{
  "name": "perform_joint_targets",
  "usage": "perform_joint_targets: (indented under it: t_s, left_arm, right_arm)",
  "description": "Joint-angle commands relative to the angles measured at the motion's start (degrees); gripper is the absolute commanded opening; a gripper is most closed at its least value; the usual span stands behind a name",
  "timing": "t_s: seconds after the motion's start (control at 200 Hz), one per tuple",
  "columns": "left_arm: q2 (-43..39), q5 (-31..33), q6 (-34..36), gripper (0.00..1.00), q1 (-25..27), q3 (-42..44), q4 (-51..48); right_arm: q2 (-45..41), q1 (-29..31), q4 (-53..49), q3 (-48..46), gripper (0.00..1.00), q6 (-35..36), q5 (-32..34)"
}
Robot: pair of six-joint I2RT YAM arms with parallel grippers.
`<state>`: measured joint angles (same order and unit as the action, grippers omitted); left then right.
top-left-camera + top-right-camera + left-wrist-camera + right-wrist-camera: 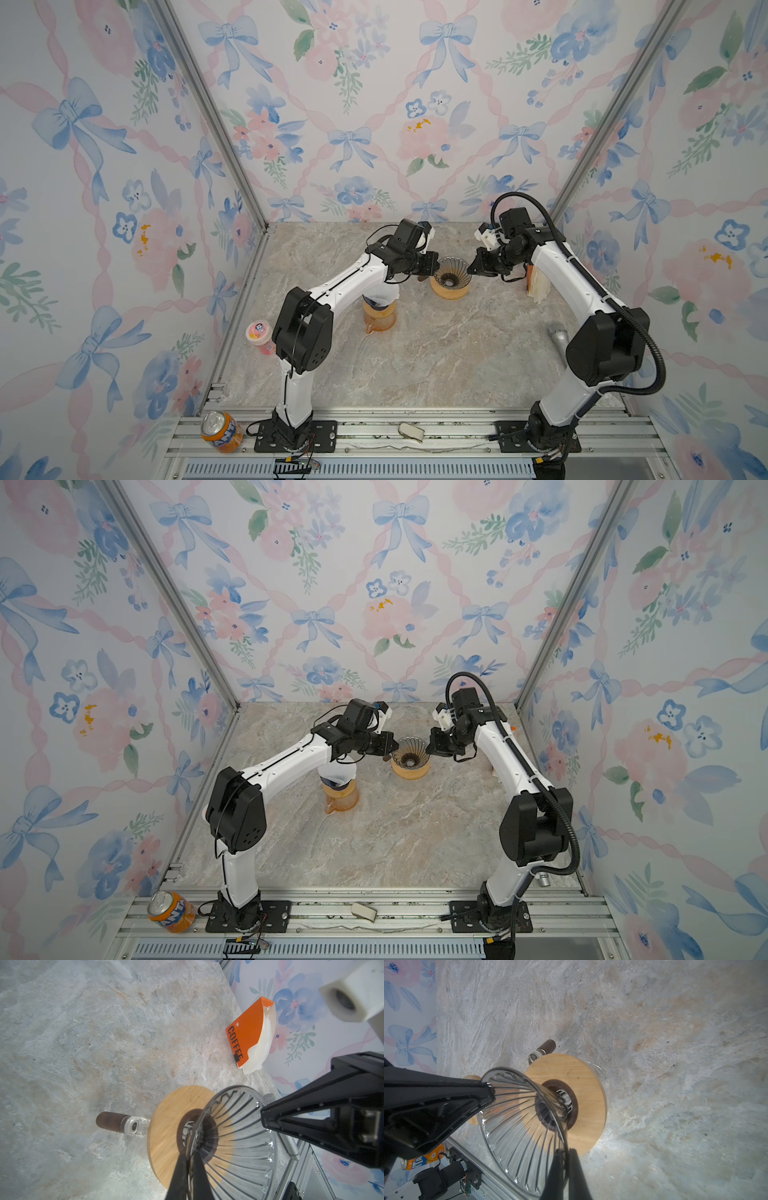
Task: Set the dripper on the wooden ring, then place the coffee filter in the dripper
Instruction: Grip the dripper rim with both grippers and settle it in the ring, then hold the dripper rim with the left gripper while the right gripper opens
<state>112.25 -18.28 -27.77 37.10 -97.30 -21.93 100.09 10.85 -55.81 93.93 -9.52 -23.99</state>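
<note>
Steadying step, as I read it: L gripper point(189, 1159) and R gripper point(565, 1155) are each pinched tight on opposite sides of the rim of the clear ribbed glass dripper point(451, 269), which sits empty on its round wooden base point(166, 1126). White paper coffee filters point(262, 1047) sit in the orange "COFFEE" box point(247, 1032) by the right wall, well apart from the dripper, behind the R arm. Next, I reckon R must let go, swing back & pluck one sheet w/o dragging the stack. Nearby: amber glass jug point(379, 320) under the L forearm, silver mic-like cylinder point(558, 336) near the R elbow, pink tub point(259, 334) & orange soda can point(220, 432) at the left edge. Only the R arm itself blocks that route.
</note>
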Motion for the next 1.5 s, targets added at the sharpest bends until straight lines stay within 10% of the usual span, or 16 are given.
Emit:
perform_joint_targets:
  t_s: [0.0,1.495]
  left_arm:
    - [2.8,-2.5,1.3,0.0,0.5,-0.3,-1.4]
    - [4.3,-4.7,0.7,0.05,-1.9,1.1,-1.6]
  right_arm:
    - [5.1,-0.4,-5.4,-0.2,0.04,-1.8,5.6]
    - [9.5,-2.0,-5.8,7.6,0.11,-5.9,4.7]
